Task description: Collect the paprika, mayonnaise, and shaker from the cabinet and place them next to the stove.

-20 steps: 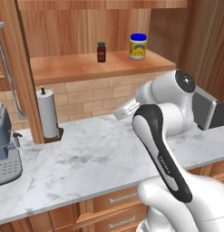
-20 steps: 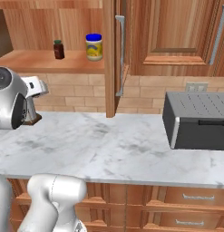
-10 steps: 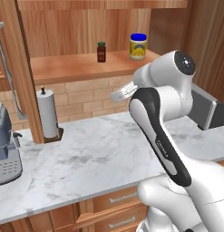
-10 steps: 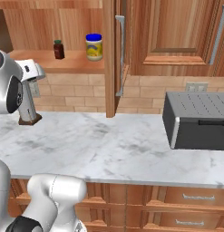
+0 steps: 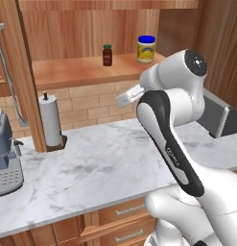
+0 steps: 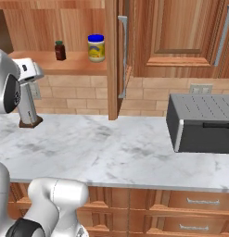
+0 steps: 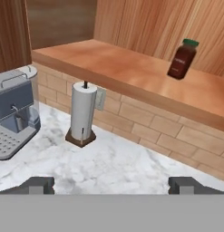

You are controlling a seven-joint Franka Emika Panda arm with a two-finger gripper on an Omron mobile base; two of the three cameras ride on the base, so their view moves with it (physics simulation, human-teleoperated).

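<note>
Hand spread wide and empty, raised toward the cabinet shelf.

The hand (image 7: 111, 185) has its fingertips (image 7: 37, 185) set far apart with nothing between them, and looks over the counter (image 7: 131, 167) up at the shelf, likely lining up a first pick. The paprika (image 7: 182, 59) stands on the cabinet (image 5: 81, 72) shelf ahead and above, to the hand's right, the mayonnaise (image 5: 146, 49) further right beside it. A paper-towel roll (image 7: 82, 113) stands below on the counter, a coffee machine (image 7: 13, 113) off left. The arm is folded high, elbow up, wrist near shelf height.

Red-brown paprika (image 5: 107, 55) — blue-lidded yellowish mayonnaise (image 5: 146, 49).
</note>
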